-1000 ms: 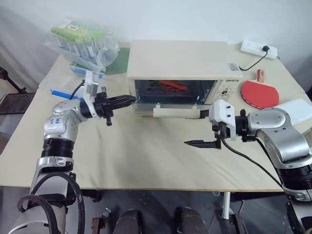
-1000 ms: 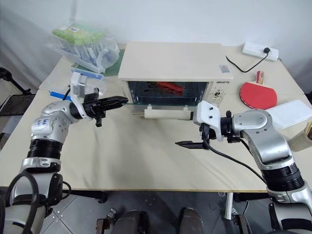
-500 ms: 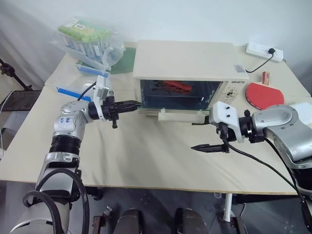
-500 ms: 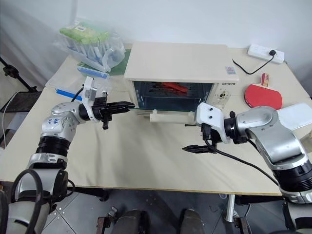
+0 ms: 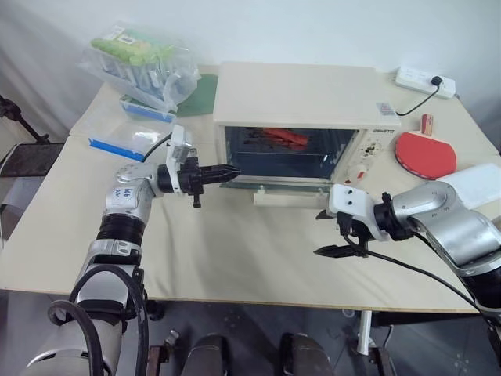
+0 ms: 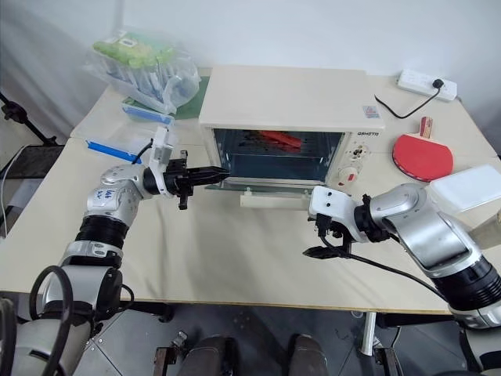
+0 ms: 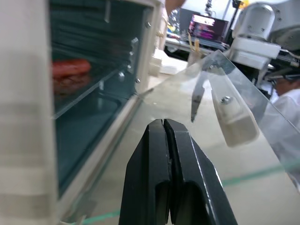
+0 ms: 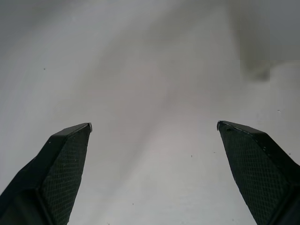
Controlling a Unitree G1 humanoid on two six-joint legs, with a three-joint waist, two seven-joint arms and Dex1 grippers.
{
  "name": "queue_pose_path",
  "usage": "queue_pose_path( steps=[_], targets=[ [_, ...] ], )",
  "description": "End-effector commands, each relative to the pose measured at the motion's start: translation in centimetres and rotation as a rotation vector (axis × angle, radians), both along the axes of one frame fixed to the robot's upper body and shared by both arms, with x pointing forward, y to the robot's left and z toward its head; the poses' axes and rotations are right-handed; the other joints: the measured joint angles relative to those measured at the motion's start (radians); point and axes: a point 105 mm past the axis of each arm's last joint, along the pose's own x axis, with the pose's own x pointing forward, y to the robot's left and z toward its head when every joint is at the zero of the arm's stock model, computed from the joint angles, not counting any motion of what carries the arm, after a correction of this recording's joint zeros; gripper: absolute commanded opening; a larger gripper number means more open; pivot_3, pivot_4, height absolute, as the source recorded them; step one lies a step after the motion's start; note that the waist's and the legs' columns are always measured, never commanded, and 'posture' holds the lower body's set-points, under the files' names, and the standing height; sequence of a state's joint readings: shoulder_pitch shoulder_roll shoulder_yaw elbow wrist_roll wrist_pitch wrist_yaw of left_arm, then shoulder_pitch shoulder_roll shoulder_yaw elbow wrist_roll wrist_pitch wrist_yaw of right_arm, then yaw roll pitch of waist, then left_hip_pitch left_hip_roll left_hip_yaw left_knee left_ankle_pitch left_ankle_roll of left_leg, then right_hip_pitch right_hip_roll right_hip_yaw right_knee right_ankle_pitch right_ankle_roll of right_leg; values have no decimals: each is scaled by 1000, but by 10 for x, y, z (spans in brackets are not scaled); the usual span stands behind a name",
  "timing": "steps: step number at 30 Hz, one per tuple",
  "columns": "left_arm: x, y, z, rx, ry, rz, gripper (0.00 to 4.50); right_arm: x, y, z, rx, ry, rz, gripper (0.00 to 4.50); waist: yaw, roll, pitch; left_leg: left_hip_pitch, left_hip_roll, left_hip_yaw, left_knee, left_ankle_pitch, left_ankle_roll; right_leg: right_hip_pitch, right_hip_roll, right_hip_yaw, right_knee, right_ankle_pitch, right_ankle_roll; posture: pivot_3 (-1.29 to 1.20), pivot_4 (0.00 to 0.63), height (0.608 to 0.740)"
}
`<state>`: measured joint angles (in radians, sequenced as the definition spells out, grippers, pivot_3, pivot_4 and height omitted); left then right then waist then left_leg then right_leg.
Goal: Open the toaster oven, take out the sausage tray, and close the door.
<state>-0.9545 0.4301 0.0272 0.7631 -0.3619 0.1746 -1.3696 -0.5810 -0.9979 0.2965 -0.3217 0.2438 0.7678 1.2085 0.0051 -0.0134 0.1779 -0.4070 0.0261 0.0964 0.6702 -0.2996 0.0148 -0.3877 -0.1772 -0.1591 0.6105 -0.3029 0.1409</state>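
The table (image 5: 235, 258) carries the toaster oven (image 5: 301, 98) near its back edge. The oven's door (image 5: 274, 182) hangs folded down and open. The sausage tray (image 5: 274, 139) sits inside the oven. The left end effector (image 5: 233, 169), fingers pressed together, rests at the door's left edge. The right end effector (image 5: 329, 233), fingers spread apart, hovers over the table just in front of the door.

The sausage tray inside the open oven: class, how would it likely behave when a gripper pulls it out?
The sausage tray looks like thin metal, so probably stiff and fairly light. Its smooth surface may be slippery for a two-finger pinch. The red sausage lies loose on top and could roll if the tray tilts.
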Motion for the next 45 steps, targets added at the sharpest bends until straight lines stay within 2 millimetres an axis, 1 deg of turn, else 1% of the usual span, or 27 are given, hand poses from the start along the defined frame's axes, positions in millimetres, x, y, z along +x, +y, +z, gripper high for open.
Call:
queue_pose_path(
  steps=[1, 2, 4, 5, 7, 9, 11, 13, 15, 18, 20, 22, 24, 25, 27, 31, 33, 35, 37, 39, 41, 43, 44, 45],
  targets=[
    [-3, -7, 5, 30, -36, -49, 35, -31, -6, 17, -22, 34, 94, 4500, 8, 0, 0, -1, 0, 0, 0, 0, 0, -1, 0, 0, 0, 0, 0, 0, 150, 740],
    [-3, -7, 4, 35, -34, -55, 35, -37, -7, 19, -23, 47, 111, 4500, 9, 0, 0, -1, 0, 0, 0, 0, 0, -1, 0, 0, 0, 0, 0, 0, 150, 740],
    [-4, -8, 0, 54, -27, -65, 35, -50, -17, 28, -33, 57, 114, 4500, 14, 0, 0, -1, 0, 0, 0, 0, 0, -1, 0, 0, 0, 0, 0, 0, 150, 740],
    [-4, -9, -2, 62, -26, -69, 35, -55, -26, 31, -53, 60, 98, 4500, 17, 0, 0, -1, 0, 0, 1, 0, 0, -1, 0, 0, 0, 0, 0, 0, 150, 740],
    [-3, -9, -3, 67, -24, -69, 35, -59, -36, 36, -84, 58, 76, 4500, 19, -1, 0, -1, 0, 1, 1, 0, 0, -1, 0, 1, 0, 0, 0, 0, 150, 740],
    [-3, -10, -5, 82, -21, -75, 35, -59, -48, 43, -121, 38, 47, 4500, 19, -1, 1, -1, 0, 1, 4, 0, 1, -1, 0, 1, 0, 0, 0, 0, 150, 740],
    [-4, -11, -9, 105, -17, -93, 35, -57, -57, 51, -154, 6, 25, 4500, 19, -1, 1, -1, 0, 1, 5, -1, 1, -1, 0, 1, 0, 0, 0, 0, 150, 740],
    [-8, -13, -17, 136, -12, -120, 35, -47, -65, 62, -205, -81, -7, 4500, 18, -1, 1, -1, 1, 1, 6, -1, 1, -1, 0, 2, 1, 0, -1, 0, 150, 740],
    [-10, -14, -23, 160, -9, -133, 35, -38, -65, 70, -216, -156, -9, 4500, 17, -1, 1, -2, 1, 1, 6, -1, 1, -1, 0, 2, 1, 0, -1, 0, 150, 740],
    [-10, -14, -28, 185, -15, -137, 35, -31, -60, 75, -212, -200, 3, 4500, 17, -1, 1, -2, 1, 2, 6, -1, 1, -3, 0, 2, 2, 0, -1, 0, 150, 740],
    [-12, -14, -34, 218, -21, -147, 35, -23, -55, 78, -229, -259, 17, 4500, 15, -1, 1, -3, 1, 2, 6, -1, 1, -4, 0, 2, 2, 0, -1, 0, 150, 740],
    [-15, -12, -42, 260, -31, -160, 35, -6, -38, 83, -212, -371, 37, 4500, 12, -1, 1, -3, 1, 3, 7, -1, 1, -4, 0, 3, 2, 0, -1, 0, 150, 740],
    [-17, -11, -47, 286, -32, -167, 35, 9, -13, 85, -138, -437, 40, 4500, 3, -1, 1, -4, 2, 3, 8, -1, 1, -5, 0, 3, 3, 0, -2, 0, 150, 740],
    [-18, -10, -50, 301, -37, -171, 35, 13, -4, 83, -130, -449, 53, 4500, -1, 0, 1, -4, 2, 3, 9, -1, 1, -5, 0, 2, 4, 1, -2, 0, 150, 740],
    [-19, -8, -53, 317, -47, -168, 35, 22, 8, 78, -149, -480, 62, 4500, -4, 0, 1, -6, 2, 2, 10, -1, 1, -7, 0, 2, 8, 0, -3, 0, 150, 740],
    [-21, -4, -57, 331, -60, -156, 35, 43, 36, 78, -95, -581, 39, 4500, -6, 0, 1, -7, 2, 1, 11, -1, 1, -7, 0, 1, 10, 0, -2, 0, 150, 740],
    [-24, -1, -60, 339, -70, -152, 35, 54, 46, 75, -104, -633, 28, 4500, -8, 0, 1, -6, 2, 1, 11, -1, 1, -7, 0, 1, 11, 0, -3, 0, 150, 740],
    [-26, 1, -61, 340, -83, -145, 35, 65, 52, 72, -119, -673, 3, 4500, -6, 0, 1, -6, 2, 1, 11, -1, 1, -7, 0, 1, 12, 0, -3, 0, 150, 740],
    [-28, 4, -59, 315, -112, -117, 35, 81, 58, 72, -136, -749, -42, 4500, -10, 0, 1, -6, 2, 1, 12, -1, 1, -7, 0, 2, 12, 0, -3, 0, 150, 740],
    [-29, 7, -51, 251, -151, -75, 35, 95, 64, 71, -166, -825, -73, 4500, -14, 0, 1, -5, 2, 1, 11, -1, 1, -7, 0, 2, 12, 0, -3, 0, 150, 740],
    [-31, 9, -40, 172, -180, -20, 35, 103, 71, 69, -168, -860, -98, 4500, -21, 0, 1, -5, 3, 1, 11, -1, 1, -8, 0, 2, 14, 0, -3, 0, 150, 740],
    [-32, 11, -35, 133, -190, 10, 35, 106, 75, 68, -164, -869, -106, 4500, -21, 0, 1, -6, 3, -1, 11, -1, 1, -8, 0, 1, 14, 0, -3, 0, 150, 740],
    [-31, 13, -29, 90, -205, 52, 35, 110, 79, 69, -170, -910, -105, 4500, -21, 0, 1, -6, 3, -1, 11, -1, 1, -8, 0, 1, 15, 0, -3, 0, 150, 740],
    [-32, 17, -19, 11, -227, 113, 35, 115, 83, 68, -186, -945, -111, 4500, -24, 0, 1, -6, 2, -1, 11, -1, 1, -8, 0, 1, 15, 0, -3, 0, 150, 740]
  ],
)
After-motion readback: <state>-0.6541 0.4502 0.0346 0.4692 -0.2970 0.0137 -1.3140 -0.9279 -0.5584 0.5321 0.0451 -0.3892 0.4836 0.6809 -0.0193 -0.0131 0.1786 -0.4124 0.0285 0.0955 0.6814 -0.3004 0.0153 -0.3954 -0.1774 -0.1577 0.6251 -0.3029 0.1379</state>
